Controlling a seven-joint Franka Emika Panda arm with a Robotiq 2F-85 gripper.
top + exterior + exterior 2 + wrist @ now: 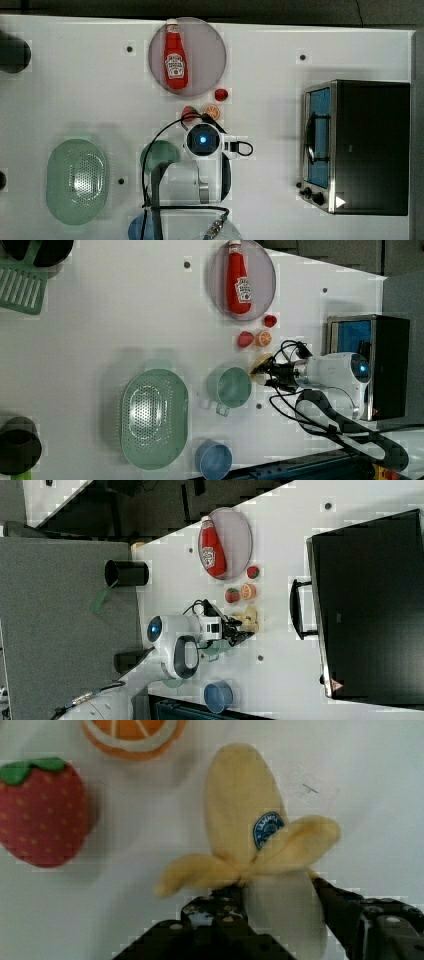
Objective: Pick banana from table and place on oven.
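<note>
Against both sides of the banana, the dark fingers were clamped on its pale peeled body just below the spread peel flaps, grasping it. The banana lay flat on the white desk with a blue sticker facing up.

Just beside the banana, apart from it, sat a red strawberry with a green cap and an orange slice, the two next to each other. In the left view the banana showed directly below the orange slice, and the white arm reached in to the banana from the left view's right, with black cables looping around its wrist.

A little beyond the banana, past the strawberry and the slice, lay a smaller round red fruit. A green mug stood near the banana, on the left view's left of it.

Farther from the banana than the small fruit, a ketchup bottle lay on its side on a round grey plate. A green colander and a blue cup sat past the mug, well apart from the banana.

Well apart from the banana, on the top view's right, stood the oven, its black top bare and its glass door and handle turned toward the banana.
</note>
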